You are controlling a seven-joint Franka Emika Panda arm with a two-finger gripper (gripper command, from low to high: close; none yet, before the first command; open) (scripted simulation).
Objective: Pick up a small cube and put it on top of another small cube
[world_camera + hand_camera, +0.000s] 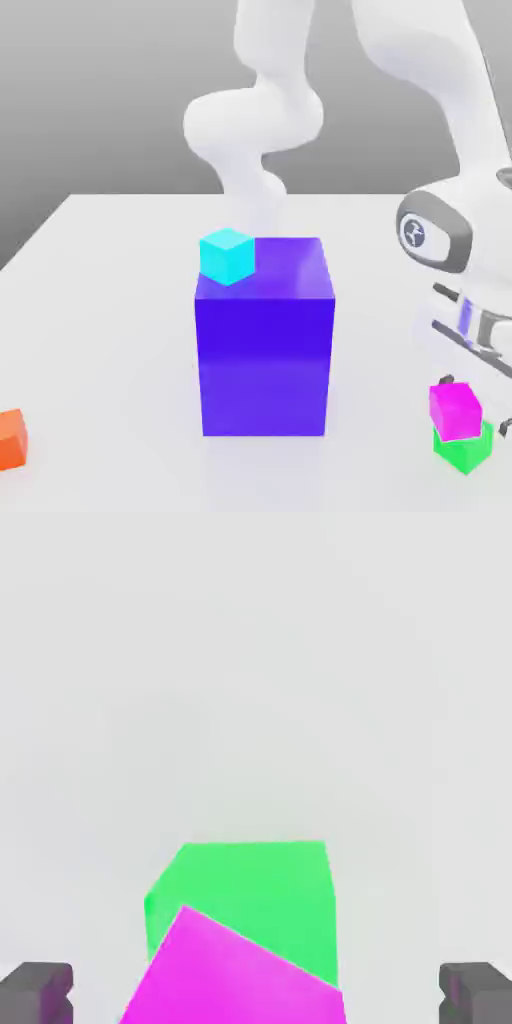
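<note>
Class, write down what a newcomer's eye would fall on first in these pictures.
The big purple-blue block near the middle of the exterior view probably draws the eye first, with a cyan cube on its top. Next comes the magenta cube resting askew on the green cube at the exterior view's right, between the gripper's open fingers.

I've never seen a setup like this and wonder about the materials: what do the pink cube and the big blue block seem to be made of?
The pink cube looks like smooth, plain plastic, judging by its even, bright color and crisp edges; painted wood is possible. The big blue block seems to be glossy plastic or lacquered, since its top and front show soft, paler sheens.
</note>
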